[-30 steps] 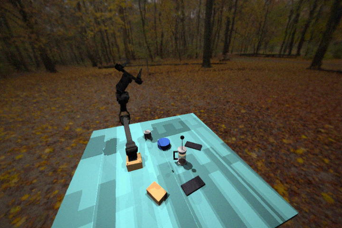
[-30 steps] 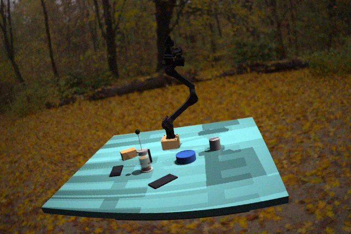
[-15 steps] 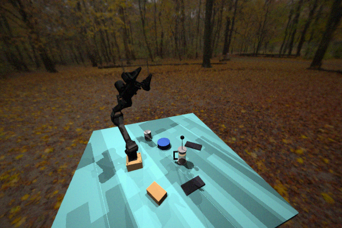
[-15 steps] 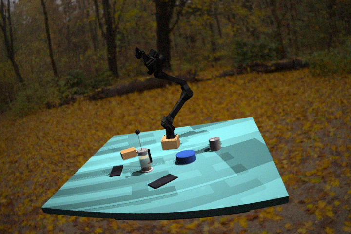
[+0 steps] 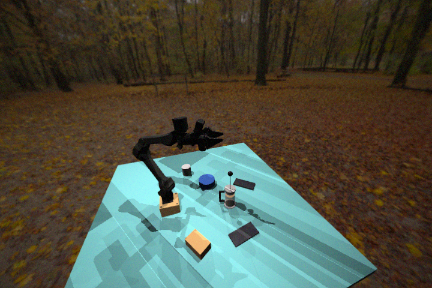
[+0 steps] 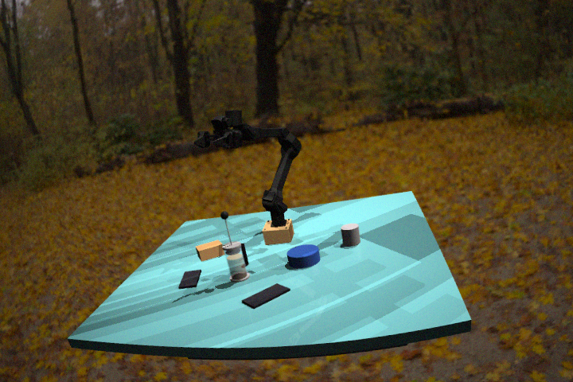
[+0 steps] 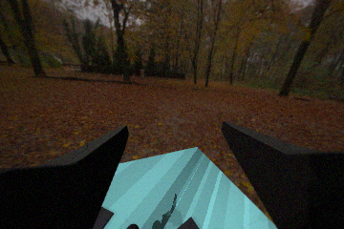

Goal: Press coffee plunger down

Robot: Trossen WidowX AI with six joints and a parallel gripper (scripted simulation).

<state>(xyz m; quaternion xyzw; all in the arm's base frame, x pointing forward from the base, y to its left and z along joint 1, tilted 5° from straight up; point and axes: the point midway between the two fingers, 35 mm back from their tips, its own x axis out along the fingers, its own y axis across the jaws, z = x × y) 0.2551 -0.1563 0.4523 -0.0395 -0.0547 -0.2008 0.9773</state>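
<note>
Standing upright on the table (image 5: 291,217), the press (image 5: 229,196) is seen near the middle, with its plunger (image 5: 230,173) raised high on a thin rod and untouched. A dark handle is carried on the side of the press facing the arm's base (image 5: 169,204). Coffee-dark liquid is visible in the lower part of the glass.

The gripper (image 5: 216,136) is held high in the air, well apart from the press and above its side of the table, at the end of a forearm stretched roughly level. Its fingers are spread wide, and nothing is held between them; in the wrist view only the table's far corner and leaf-covered ground are framed in the gap.

Just beside the press, a blue disc (image 5: 206,180) is laid between it and a small grey cylinder (image 5: 186,169). A dark slab (image 5: 244,183) is set close behind the press on the side away from the base, and a larger dark slab (image 5: 243,234) lies nearer the camera in the top view. An orange block (image 5: 197,243) is placed near that larger slab, well apart from the press.

From the exterior view, the press (image 6: 236,261) is seen upright, its plunger knob (image 6: 224,215) well above the lid, with the gripper (image 6: 204,138) far overhead.
</note>
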